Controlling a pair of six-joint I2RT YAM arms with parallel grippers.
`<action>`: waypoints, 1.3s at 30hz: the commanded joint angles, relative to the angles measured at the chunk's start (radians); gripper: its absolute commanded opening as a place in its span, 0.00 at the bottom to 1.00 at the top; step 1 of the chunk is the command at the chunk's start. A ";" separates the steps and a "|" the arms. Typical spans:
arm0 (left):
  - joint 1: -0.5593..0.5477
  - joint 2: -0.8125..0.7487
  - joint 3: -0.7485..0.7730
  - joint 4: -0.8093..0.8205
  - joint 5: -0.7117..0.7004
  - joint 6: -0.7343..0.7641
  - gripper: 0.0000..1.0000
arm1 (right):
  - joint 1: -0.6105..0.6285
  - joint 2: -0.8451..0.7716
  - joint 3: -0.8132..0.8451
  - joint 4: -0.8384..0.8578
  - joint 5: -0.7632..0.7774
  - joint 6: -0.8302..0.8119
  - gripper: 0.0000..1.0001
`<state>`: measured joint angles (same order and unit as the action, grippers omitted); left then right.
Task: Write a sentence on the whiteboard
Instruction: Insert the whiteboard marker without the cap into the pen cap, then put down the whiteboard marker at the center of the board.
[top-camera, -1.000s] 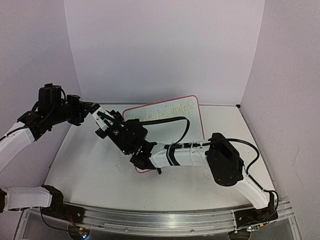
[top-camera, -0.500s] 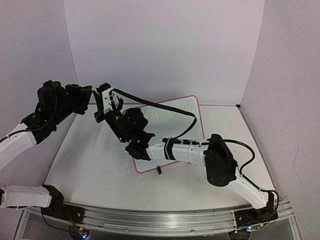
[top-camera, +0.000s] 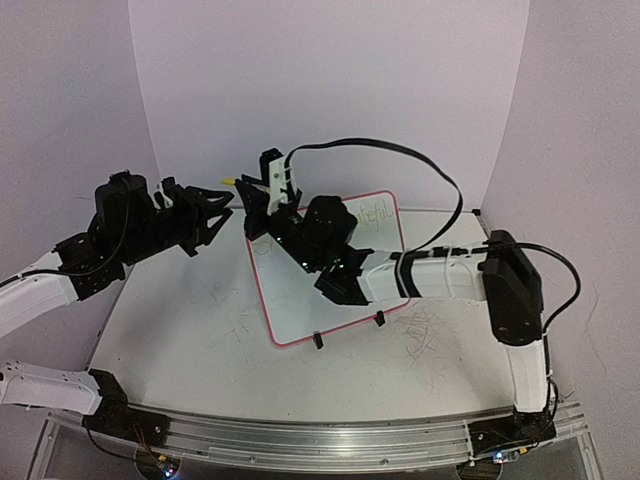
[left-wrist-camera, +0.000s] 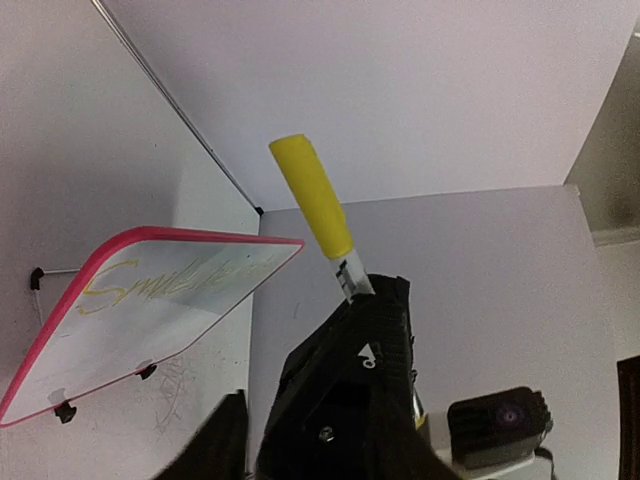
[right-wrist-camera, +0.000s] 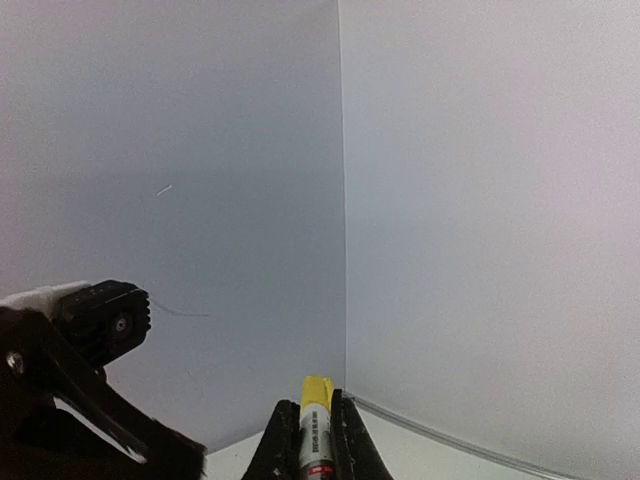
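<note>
The whiteboard (top-camera: 310, 300), glossy white in a pink frame, lies tilted on the table; the left wrist view has it at the left (left-wrist-camera: 130, 320). The sentence (left-wrist-camera: 160, 282) is a faint yellow line along its far edge, and only the end (top-camera: 372, 213) and part of the first letter show from above. My right gripper (top-camera: 255, 190) hangs above the board's far left corner, shut on a marker (right-wrist-camera: 316, 420) whose yellow cap (left-wrist-camera: 310, 195) sticks out past its fingertips. My left gripper (top-camera: 222, 205) is open just left of that cap and apart from it.
White walls close in the table at the back and sides. Old marker scribbles (top-camera: 425, 335) mark the table right of the board. The right arm's black cable (top-camera: 400, 150) loops high above the board. A metal rail (top-camera: 330, 435) runs along the near edge.
My left gripper has opened and come away from the marker. The right arm has lifted and swung right with the marker, uncovering more of the whiteboard.
</note>
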<state>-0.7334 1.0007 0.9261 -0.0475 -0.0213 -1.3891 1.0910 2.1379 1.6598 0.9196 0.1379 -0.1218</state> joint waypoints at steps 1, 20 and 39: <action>0.002 -0.055 0.001 -0.003 0.040 0.156 0.68 | -0.012 -0.250 -0.240 0.048 -0.094 0.096 0.00; 0.002 0.078 0.174 -0.090 -0.064 0.617 0.99 | -0.424 -1.032 -0.688 -1.058 -0.669 0.562 0.00; 0.003 0.082 0.164 -0.106 -0.068 0.678 0.99 | -0.746 -0.792 -1.040 -1.314 -1.017 0.719 0.03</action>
<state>-0.7341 1.1280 1.0913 -0.1611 -0.0649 -0.7484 0.3899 1.3069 0.6629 -0.3743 -0.8065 0.5768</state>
